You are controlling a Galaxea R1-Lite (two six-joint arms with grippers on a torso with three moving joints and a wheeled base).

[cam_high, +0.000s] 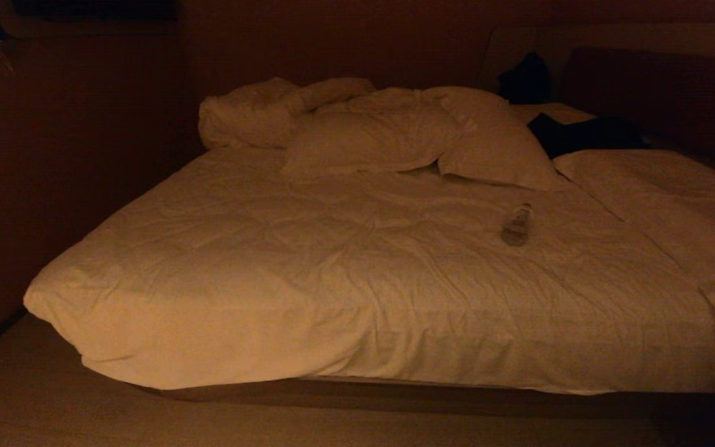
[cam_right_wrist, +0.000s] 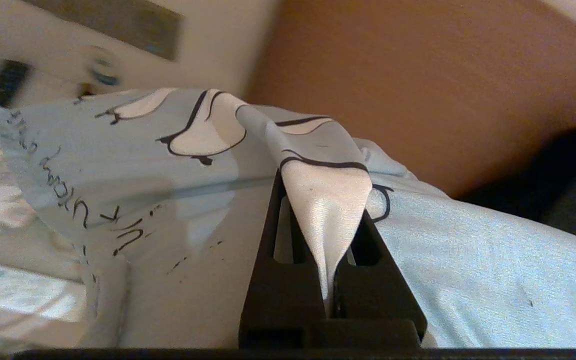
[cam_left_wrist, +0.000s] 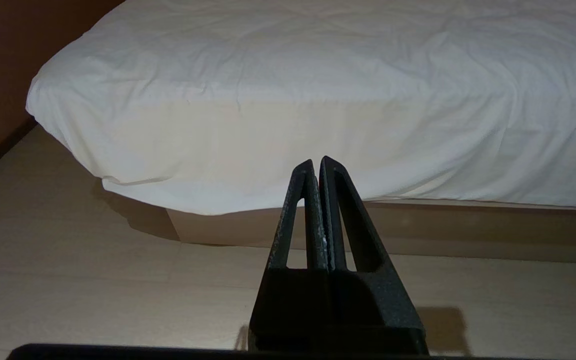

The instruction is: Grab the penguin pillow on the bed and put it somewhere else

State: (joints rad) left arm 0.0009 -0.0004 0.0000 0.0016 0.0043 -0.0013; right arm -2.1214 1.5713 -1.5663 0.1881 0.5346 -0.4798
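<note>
The pillow (cam_right_wrist: pixel 468 270) hangs clear of the bed (cam_high: pixel 332 279), a pinch of its fabric clenched in the right gripper (cam_right_wrist: pixel 329 220), a thin hold that could slip; the left gripper (cam_left_wrist: pixel 316 167) idles, closed and empty

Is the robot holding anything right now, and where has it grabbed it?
Yes: the right gripper pinches a fold of the penguin pillow's fabric. The left gripper holds nothing.

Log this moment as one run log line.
right gripper: shut on penguin pillow, off the bed | left gripper: shut, parked near bed edge
</note>
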